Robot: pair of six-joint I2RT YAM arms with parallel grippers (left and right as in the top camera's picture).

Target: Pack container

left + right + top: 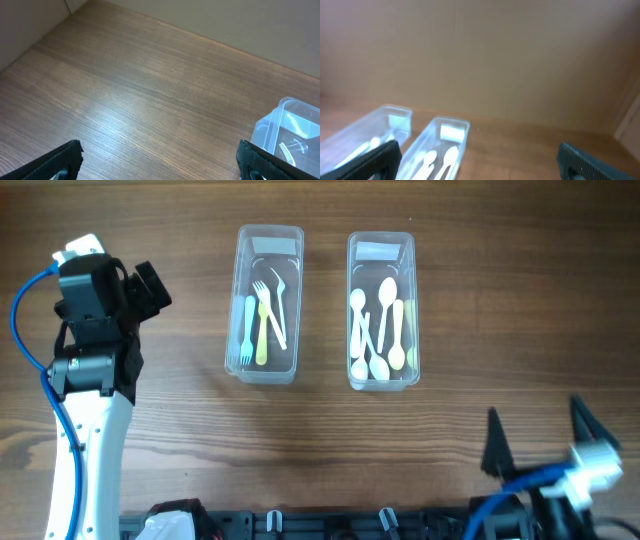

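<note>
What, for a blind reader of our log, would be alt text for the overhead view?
Two clear containers sit side by side on a wooden table: left container holds forks, right container spoons. The left gripper and right gripper, both open and empty, touch neither.

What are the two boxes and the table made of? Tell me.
Left box and right box: clear plastic by the look, glossy; the wood grain shows through their floors. Table: wood or wood-look laminate, matt, with streaked brown grain.
</note>
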